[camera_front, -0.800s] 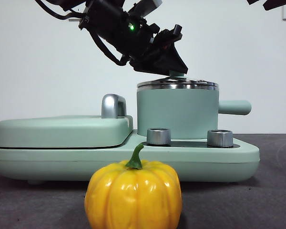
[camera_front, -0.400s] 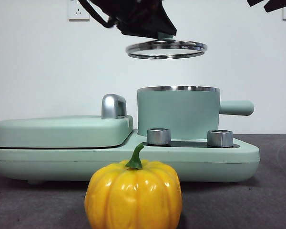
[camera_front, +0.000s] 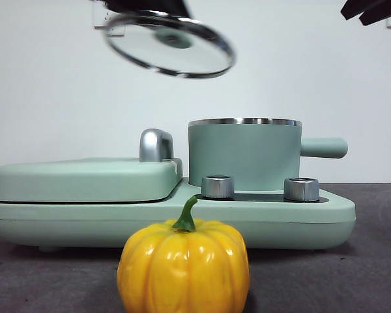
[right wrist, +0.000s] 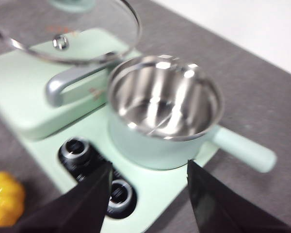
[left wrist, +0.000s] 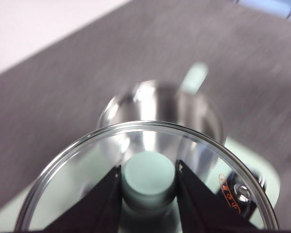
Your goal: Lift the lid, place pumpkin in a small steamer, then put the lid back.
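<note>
My left gripper [left wrist: 149,177] is shut on the mint-green knob of the lid [camera_front: 169,44], which hangs tilted high up, left of and above the small steamer [camera_front: 244,153]. The glass disc with its steel rim [left wrist: 63,160] fills the left wrist view, with the uncovered pot below it. The steamer [right wrist: 162,111] stands open on the appliance base, its steel inside bare. The pumpkin [camera_front: 183,266] sits on the table in front of the base, also at the corner of the right wrist view [right wrist: 5,196]. My right gripper [right wrist: 148,194] is open, held high up, off to the right of the steamer and the knobs.
The wide mint-green appliance base [camera_front: 326,218] carries two steel knobs [camera_front: 217,186] and a flat griddle cover [camera_front: 85,177] with a steel handle [camera_front: 155,144]. The steamer's side handle [camera_front: 322,147] points right. A black arm tip [camera_front: 371,9] shows at the top right.
The lid has gone up off the steamer, then moved left and tilted, held by my left gripper. The steamer now stands uncovered. The pumpkin has not moved.
</note>
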